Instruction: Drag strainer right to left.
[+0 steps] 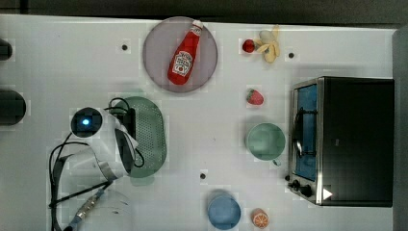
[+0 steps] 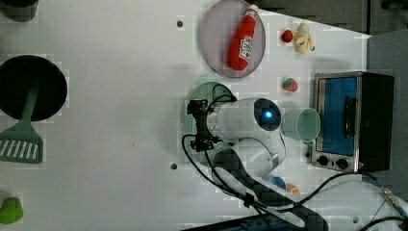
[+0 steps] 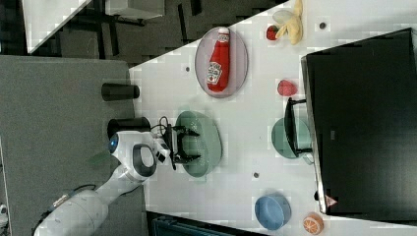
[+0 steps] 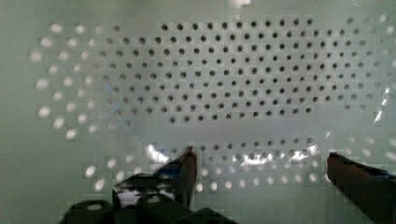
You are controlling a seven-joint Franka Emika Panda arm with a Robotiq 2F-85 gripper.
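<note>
Directly under the tool (image 4: 259, 161): strainer (image 4: 224, 79) | tool jaws spread wide, released, inside its perforated bowl

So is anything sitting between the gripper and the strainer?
Nothing visible. The open gripper hangs right over the strainer, and the wrist view shows its holed bottom bare between the fingers.

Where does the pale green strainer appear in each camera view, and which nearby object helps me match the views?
Top view: strainer left of centre, beside the arm.
Left view: strainer at centre, mostly under the arm.
Right view: strainer at centre, the gripper above it.
Wrist view: its perforated floor spans the picture.
Shared landmark: the ketchup bottle on the grey plate, near the strainer's end.
</note>
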